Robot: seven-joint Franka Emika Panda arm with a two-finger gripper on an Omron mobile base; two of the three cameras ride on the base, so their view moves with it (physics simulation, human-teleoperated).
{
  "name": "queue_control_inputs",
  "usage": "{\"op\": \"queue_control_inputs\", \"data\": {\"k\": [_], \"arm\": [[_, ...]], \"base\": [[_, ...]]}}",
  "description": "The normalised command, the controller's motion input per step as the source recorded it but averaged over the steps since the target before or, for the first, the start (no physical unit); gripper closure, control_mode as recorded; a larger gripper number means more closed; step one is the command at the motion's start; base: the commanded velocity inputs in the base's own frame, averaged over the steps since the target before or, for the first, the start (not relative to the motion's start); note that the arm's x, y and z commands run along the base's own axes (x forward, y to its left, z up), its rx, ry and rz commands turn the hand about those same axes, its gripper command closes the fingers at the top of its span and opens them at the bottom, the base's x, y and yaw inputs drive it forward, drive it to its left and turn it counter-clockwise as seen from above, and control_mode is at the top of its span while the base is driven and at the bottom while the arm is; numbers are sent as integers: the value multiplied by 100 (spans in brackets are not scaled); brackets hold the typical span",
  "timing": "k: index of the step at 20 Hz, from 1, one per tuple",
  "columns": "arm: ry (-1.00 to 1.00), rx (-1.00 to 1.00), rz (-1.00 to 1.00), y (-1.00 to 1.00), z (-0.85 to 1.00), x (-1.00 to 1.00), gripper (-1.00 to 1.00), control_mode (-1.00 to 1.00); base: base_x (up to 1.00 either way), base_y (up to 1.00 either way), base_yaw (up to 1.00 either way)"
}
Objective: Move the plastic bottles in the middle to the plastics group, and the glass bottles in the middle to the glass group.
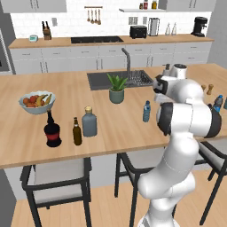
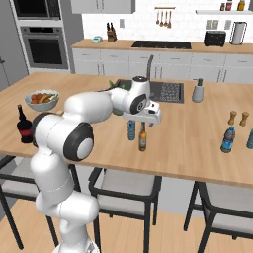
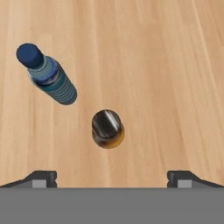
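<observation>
Fingertips of the gripper [image 3: 112, 177] spread wide, empty, not yet straddling the amber bottle [image 3: 107, 128] seen cap-on from above (likely pre-grasp alignment). Light-blue bottle [image 3: 47, 75] stands just beside it, mid-counter [image 3: 166, 65]; glass group [image 1: 52, 130] sits well apart w/ grey-blue bottle [image 1: 89, 122].

Matt pale wood-grain counter [image 3: 166, 65], ribbed see-through blue plastic bottle [image 3: 50, 78], glossy amber glass bottle [image 3: 108, 130] with shiny dark cap
</observation>
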Motion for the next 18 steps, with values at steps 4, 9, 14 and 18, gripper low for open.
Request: {"op": "queue_control_inputs", "data": {"k": [4,9,14,18], "arm": [[0,0,5,0,-9,26,-100,-100],[0,0,3,0,-10,16,-100,-100],[0,0,3,0,-12,24,-100,-100],[0,0,2,0,-12,13,-100,-100]], "base": [[0,0,0],[0,0,0],[0,0,0],[0,0,0]]}}
